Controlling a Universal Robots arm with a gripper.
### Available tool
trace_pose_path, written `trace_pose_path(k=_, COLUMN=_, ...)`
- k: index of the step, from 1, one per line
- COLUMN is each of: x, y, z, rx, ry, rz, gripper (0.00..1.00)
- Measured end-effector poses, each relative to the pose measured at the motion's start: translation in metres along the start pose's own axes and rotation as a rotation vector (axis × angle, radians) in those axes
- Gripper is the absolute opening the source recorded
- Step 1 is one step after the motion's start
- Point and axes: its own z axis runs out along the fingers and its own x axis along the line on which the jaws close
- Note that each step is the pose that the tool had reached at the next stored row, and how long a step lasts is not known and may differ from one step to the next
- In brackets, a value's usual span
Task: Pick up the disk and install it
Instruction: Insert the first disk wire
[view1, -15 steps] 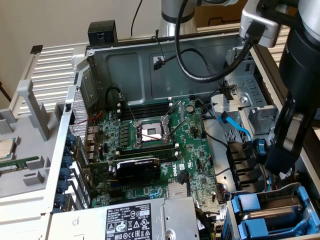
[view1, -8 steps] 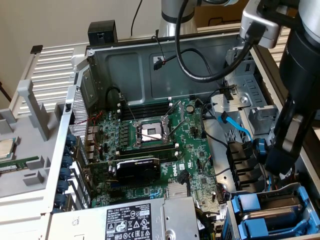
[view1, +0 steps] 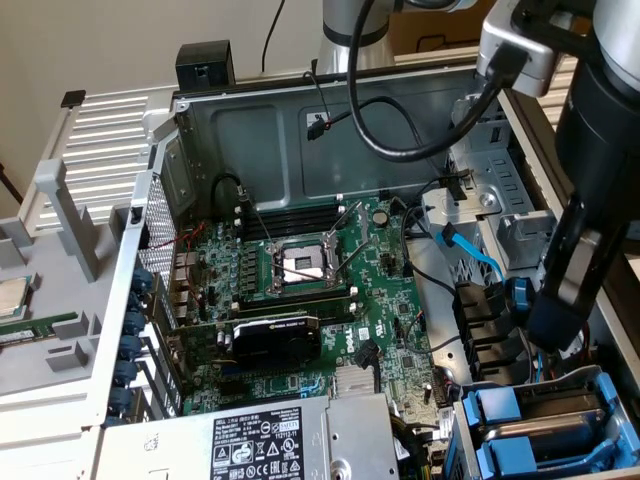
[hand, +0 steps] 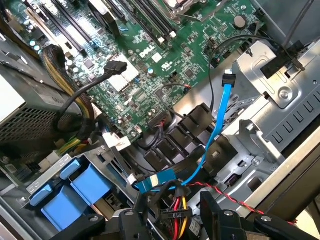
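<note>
Gripper (hand: 170, 222) status: the two black fingers (hand: 216, 215) stand apart with only air between them. A bundle of red, yellow and black power wires with a black plug (hand: 175, 216) lies just beyond. It holds nothing.

Disk (view1: 555, 425): I read it as the flat grey metal slab clipped between bright blue plastic rails. It sits in the steel drive cage (hand: 52, 176) at the case corner, low on the exterior view's right. The label isn't visible, so I can't rule out that this is the other carrier. The black arm (view1: 590, 200) hangs just above and beside that cage, gripper nearest the blue rails.

Handling, my call: dense and heavy for its size, fully rigid, slick bare metal faces, shock-sensitive. The blue frame is thin plastic, so it will flex and the tabs could snap. Take it across the two long sides, fingers on the rails where metal backs them. Keep off the front tabs and the board side.

Surroundings: open grey sheet-steel computer case (view1: 300, 110), with a green motherboard (view1: 300, 300) on its floor carrying a silver processor socket (view1: 300, 265). It's tight around the cage: a light-blue flat data cable (hand: 222, 115) and black cable loops cross close by, a snag risk. A grey plastic parts tray (view1: 60, 330) sits outside the case on the exterior view's left, with a plain beige wall (view1: 100, 40) behind.
</note>
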Motion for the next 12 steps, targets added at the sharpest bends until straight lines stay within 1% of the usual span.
trace_pose_path(k=3, x=0.0001, y=0.0002, z=0.0001, rx=0.0003, ry=0.0002, rz=0.001, gripper=0.54)
trace_pose_path(k=4, x=0.0002, y=0.0002, z=0.0002, rx=0.0003, ry=0.0002, rz=0.001, gripper=0.51)
trace_pose_path(k=6, x=0.0002, y=0.0002, z=0.0003, rx=0.0004, ry=0.0003, rz=0.002, gripper=0.51)
trace_pose_path(k=7, x=0.0002, y=0.0002, z=0.0004, rx=0.0004, ry=0.0002, rz=0.002, gripper=0.44)
trace_pose_path(k=12, x=-0.0002, y=-0.0003, z=0.0006, rx=0.0003, ry=0.0002, rz=0.002, gripper=0.44)
